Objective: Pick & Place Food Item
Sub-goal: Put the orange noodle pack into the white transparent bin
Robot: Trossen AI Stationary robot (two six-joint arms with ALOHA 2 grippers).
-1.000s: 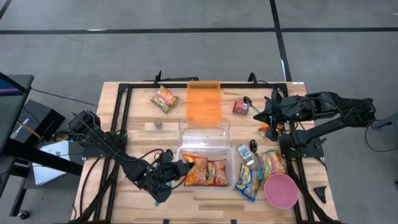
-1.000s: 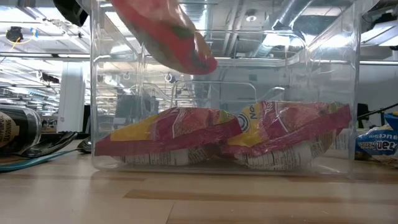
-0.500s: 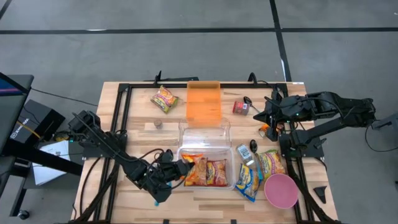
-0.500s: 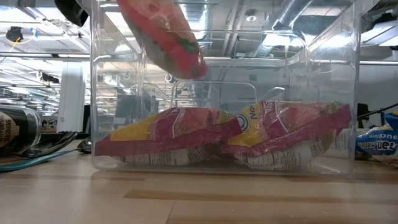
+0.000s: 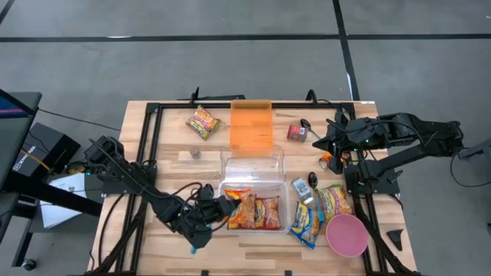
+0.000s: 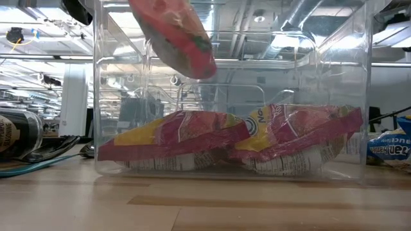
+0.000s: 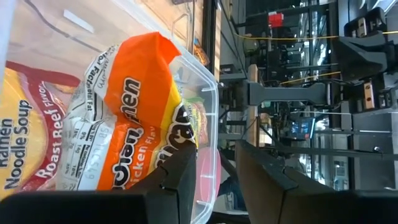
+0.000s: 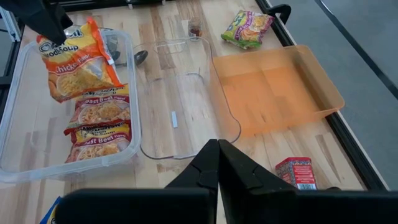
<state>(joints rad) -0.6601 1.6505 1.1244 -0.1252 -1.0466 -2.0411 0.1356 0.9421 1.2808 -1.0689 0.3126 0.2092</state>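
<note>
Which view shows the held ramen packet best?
Right wrist view: the orange ramen packet hangs whole over the clear bin, pinched by the left gripper. Left wrist crops it, low view shows only its underside, high view shows it small.

Orange tray: at the table's far edge, near the middle.
Green noodle packet: just left of the tray — far-left part.
Red can: right of the tray, apart from it.
Pink bowl: near-right corner.
Small brown item: left of centre — too small to identify.
</note>
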